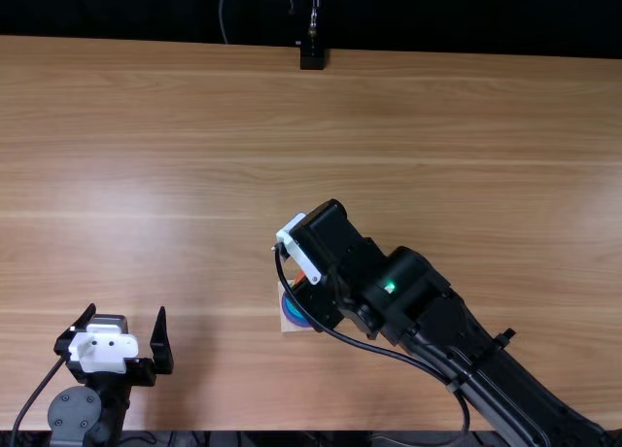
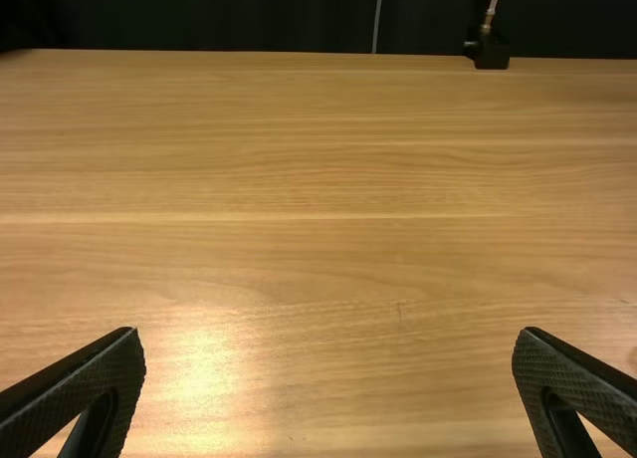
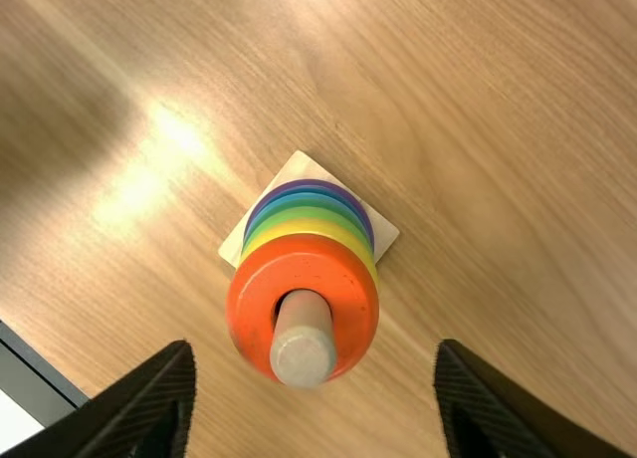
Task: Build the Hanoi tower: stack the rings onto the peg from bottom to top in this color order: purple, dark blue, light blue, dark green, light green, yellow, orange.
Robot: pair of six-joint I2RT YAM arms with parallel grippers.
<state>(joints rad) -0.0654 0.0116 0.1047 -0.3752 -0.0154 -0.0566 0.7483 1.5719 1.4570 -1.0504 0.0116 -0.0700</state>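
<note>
My left gripper (image 1: 124, 342) stands open at the table's near left; its fingers spread wide in the left wrist view, where the gripper (image 2: 328, 378) holds nothing. My right gripper (image 1: 301, 282) is over the ring tower, partly hiding it in the top view. The right wrist view shows the gripper (image 3: 317, 388) open, its fingers on either side of the peg (image 3: 304, 348) and apart from the rings. The orange ring (image 3: 249, 304) is uppermost around the peg, above the yellow ring (image 3: 309, 226), green and blue bands, and the purple ring (image 3: 311, 183) near the square wooden base (image 3: 383, 231).
A black stand (image 1: 312, 57) is at the table's far edge. The right arm reaches diagonally over the near right part of the wooden table (image 1: 194, 155), with a cable looping beside it.
</note>
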